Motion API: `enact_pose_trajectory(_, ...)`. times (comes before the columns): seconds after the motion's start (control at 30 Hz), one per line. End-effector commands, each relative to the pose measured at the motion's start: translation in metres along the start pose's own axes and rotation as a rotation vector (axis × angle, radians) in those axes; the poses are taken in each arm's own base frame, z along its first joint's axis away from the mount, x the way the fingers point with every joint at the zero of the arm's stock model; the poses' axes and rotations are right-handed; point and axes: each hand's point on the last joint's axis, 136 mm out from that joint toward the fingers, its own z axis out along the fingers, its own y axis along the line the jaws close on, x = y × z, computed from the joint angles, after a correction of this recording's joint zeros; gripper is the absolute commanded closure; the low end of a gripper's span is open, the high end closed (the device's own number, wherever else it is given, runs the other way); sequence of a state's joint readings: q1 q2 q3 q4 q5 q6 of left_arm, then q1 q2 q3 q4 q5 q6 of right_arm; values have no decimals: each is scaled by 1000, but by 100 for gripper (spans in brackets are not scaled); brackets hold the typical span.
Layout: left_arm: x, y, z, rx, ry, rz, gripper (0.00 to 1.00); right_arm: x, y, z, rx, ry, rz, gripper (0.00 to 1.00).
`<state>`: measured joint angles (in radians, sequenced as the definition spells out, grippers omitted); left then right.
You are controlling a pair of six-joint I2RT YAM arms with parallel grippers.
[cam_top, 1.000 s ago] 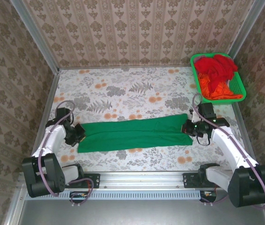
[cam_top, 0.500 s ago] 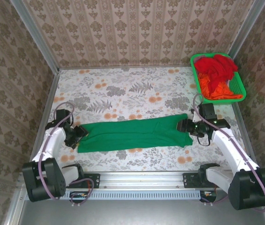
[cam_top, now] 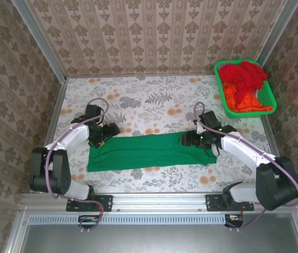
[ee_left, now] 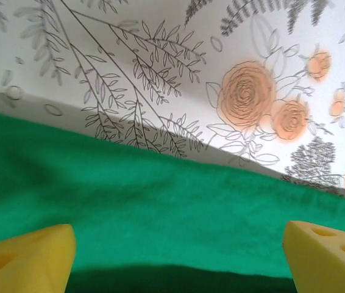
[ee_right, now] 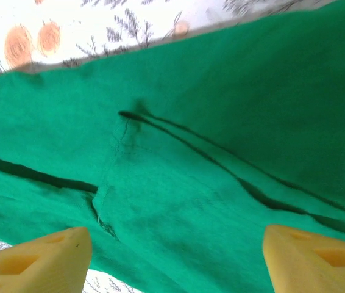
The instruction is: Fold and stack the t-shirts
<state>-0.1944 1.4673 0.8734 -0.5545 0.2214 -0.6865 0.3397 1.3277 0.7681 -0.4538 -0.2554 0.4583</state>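
Boxed in on 3 sides by walls (cam_top: pixel 154 37) papered in beige, with brown damask medallions running in vertical stripes. Braced at the 2 back corners by slanting aluminium posts (cam_top: pixel 39 39). Across the table (cam_top: pixel 138 100), a white covering printed with grey ferns, dark leaves and orange roses, reaching to the foot of the walls. Along the near edge, a bare aluminium rail (cam_top: pixel 159 199), then a slotted grey strip (cam_top: pixel 159 217) and a plain grey panel (cam_top: pixel 159 240) below. Lit evenly and softly, with only faint shadows on the print.
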Motion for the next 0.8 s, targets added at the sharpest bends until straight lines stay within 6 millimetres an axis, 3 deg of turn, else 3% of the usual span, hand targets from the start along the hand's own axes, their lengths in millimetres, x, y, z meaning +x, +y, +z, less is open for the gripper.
enact_pose_trajectory(0.0, 0, 2, 7, -15, 14, -10, 14, -14, 10, 6, 11, -36, 9, 25)
enact_pose_trajectory(0.17, 30, 21, 10, -33, 68, -40, 16, -17, 11, 7, 18, -39, -2, 26)
enact_pose_trajectory(0.5, 76, 55, -3, -64, 104, -79, 14, -30, 12, 26, 86, 6, -8, 28)
enact_pose_trajectory(0.63, 79, 62, -5, -69, 106, -86, 14, -35, 15, 32, 190, 23, -51, 37)
enact_pose_trajectory(0.77, 74, 58, -11, -53, 83, -72, 12, -25, 11, 39, 296, 83, -88, 47)
